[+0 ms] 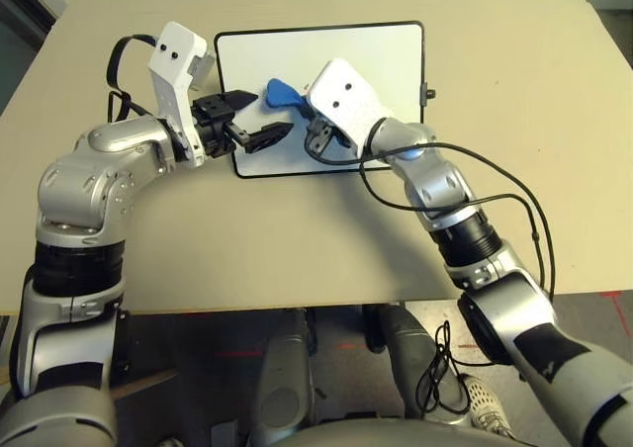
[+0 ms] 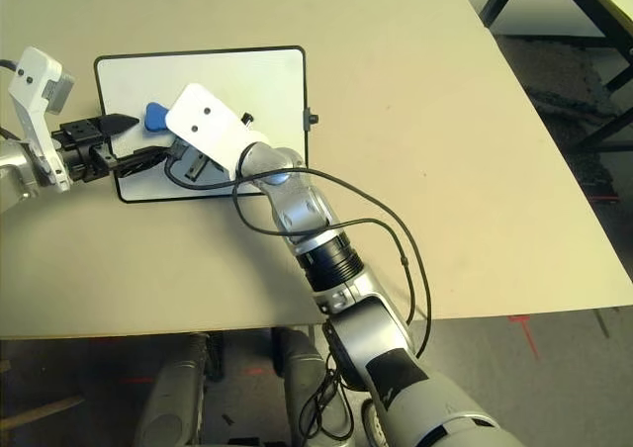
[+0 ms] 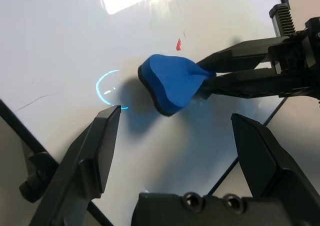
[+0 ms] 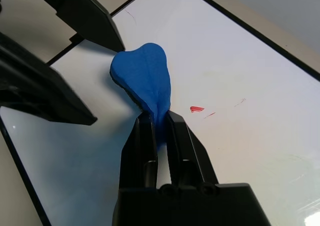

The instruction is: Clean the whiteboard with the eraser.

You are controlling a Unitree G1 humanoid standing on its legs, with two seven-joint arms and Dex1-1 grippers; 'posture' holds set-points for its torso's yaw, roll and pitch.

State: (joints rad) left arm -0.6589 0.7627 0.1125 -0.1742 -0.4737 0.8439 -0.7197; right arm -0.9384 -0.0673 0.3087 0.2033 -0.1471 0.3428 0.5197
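The table point(image 1: 495, 61) carries the whiteboard point(image 1: 376, 51) at upper centre of the head view. The right gripper point(image 4: 159, 123) pinches the eraser point(image 4: 142, 76), held above the board. The left gripper point(image 3: 175, 141) gapes wide beside it, near a faint cyan arc point(image 3: 102, 88) and a red mark point(image 4: 196, 108).

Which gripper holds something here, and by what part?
The right gripper is shut on the eraser, pinching one narrow end. The left gripper is open and holds nothing.
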